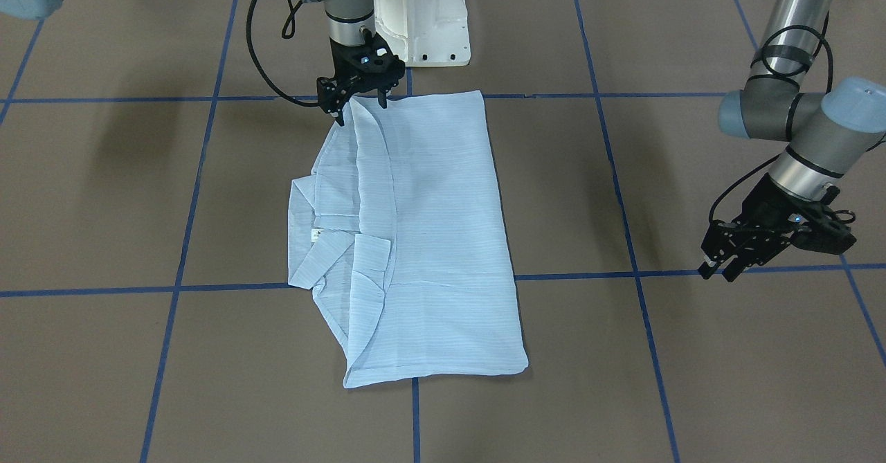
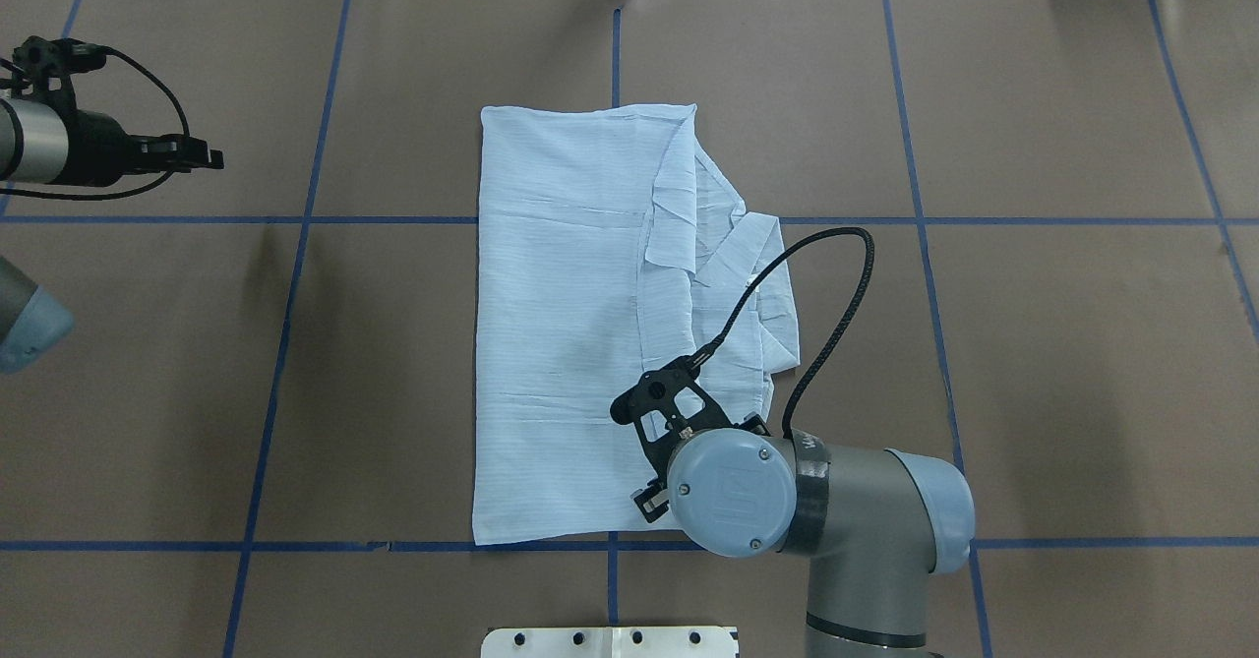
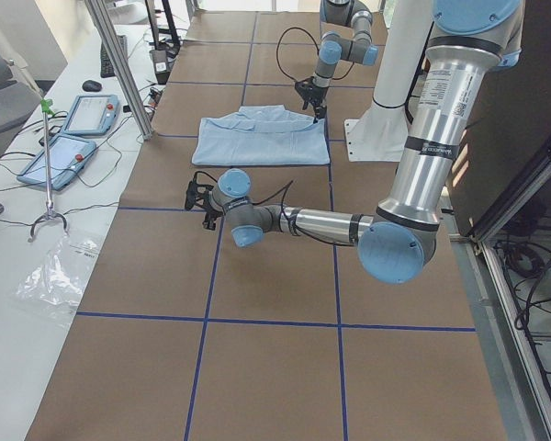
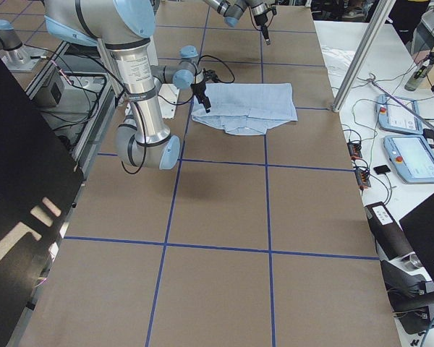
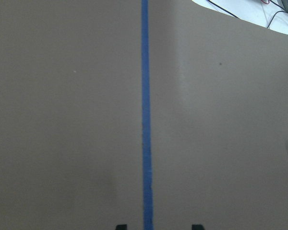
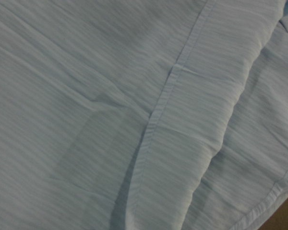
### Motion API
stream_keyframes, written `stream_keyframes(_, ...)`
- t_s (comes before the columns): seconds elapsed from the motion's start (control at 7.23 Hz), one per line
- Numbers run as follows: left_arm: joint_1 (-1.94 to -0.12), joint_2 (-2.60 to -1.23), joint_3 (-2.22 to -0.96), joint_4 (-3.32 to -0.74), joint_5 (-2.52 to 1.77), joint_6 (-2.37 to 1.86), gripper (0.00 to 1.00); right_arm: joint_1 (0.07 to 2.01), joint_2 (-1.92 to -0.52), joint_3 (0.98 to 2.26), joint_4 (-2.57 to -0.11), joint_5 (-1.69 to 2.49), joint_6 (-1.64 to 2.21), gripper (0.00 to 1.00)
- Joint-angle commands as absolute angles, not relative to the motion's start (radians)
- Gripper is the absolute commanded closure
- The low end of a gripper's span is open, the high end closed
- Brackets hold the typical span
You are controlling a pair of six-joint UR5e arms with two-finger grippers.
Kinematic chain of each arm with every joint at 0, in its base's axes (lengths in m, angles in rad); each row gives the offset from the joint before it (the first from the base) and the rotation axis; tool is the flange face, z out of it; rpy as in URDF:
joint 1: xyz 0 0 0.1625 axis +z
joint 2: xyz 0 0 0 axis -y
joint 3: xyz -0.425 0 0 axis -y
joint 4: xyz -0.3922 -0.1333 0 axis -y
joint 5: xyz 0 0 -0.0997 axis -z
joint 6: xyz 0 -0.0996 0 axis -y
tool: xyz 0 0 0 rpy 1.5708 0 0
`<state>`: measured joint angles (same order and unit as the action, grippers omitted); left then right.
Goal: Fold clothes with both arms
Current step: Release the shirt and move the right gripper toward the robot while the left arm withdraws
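The pale-blue shirt lies folded into a long rectangle at the table's middle, collar and label toward my right side. It also shows in the overhead view and fills the right wrist view. My right gripper is open and points down, its fingers standing either side of the shirt's folded edge at the corner nearest my base. In the overhead view it is mostly hidden under its wrist. My left gripper is open and empty above bare table, far to the shirt's left.
The white pedestal base stands just behind the shirt's near edge. Blue tape lines grid the brown table. Side benches hold tablets and cables, with metal posts at the table's far edge.
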<state>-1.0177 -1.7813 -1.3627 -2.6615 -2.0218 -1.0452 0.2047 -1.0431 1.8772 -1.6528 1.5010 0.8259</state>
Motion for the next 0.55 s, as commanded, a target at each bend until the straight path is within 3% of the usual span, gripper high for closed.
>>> stream_keyframes(0.0,-1.026,-1.755,-1.393,-2.661,-2.025,-1.032,0.45,0.204,-1.029,1.848,-1.680,1.480,0.759,0.00)
stream_keyframes(0.41,-1.026,-1.755,-1.393,-2.660,-2.025,-1.034,0.45,0.199,-1.026,1.822,-1.678,1.465,0.759,0.00)
